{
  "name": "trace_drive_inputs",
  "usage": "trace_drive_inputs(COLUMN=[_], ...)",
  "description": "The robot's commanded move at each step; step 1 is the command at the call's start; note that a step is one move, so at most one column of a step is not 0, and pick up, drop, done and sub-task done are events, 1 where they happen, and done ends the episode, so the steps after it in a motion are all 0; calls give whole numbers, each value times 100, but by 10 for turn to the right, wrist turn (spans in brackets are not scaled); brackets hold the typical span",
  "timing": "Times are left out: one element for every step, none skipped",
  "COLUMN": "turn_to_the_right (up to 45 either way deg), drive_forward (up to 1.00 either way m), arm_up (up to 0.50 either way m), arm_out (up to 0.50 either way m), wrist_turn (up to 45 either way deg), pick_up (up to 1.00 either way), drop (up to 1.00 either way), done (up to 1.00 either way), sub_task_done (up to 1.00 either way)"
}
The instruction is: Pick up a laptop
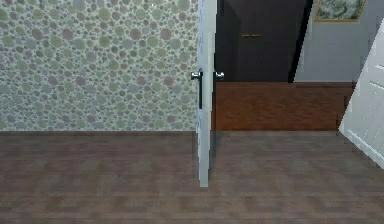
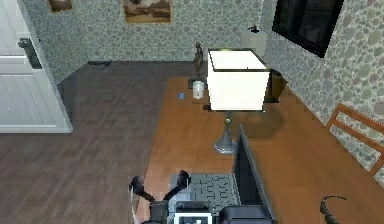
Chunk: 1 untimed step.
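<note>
The dark open laptop with grey keyboard (image 2: 213, 187) lay on the brown wooden table (image 2: 190, 130) at the arm side view's six o'clock. The black two-finger gripper (image 2: 160, 190) was at its nine o'clock, and it held nothing. A careless lift risked toppling the white-shaded lamp (image 2: 237, 80) at the laptop's twelve o'clock.

The wooden tabletop (image 2: 185, 135) is carrying an open laptop (image 2: 228, 186) at its near end. A lamp (image 2: 237, 82) is standing just beyond it. Farther along, a small white cup (image 2: 198, 90) is sitting beside a small blue item (image 2: 181, 97).
</note>
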Motion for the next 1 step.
trace_drive_inputs(turn_to_the_right=[0], drive_forward=[0], arm_up=[-30], arm_out=[0], wrist_turn=[0], pick_up=[0], drop=[0], done=[0], sub_task_done=[0])
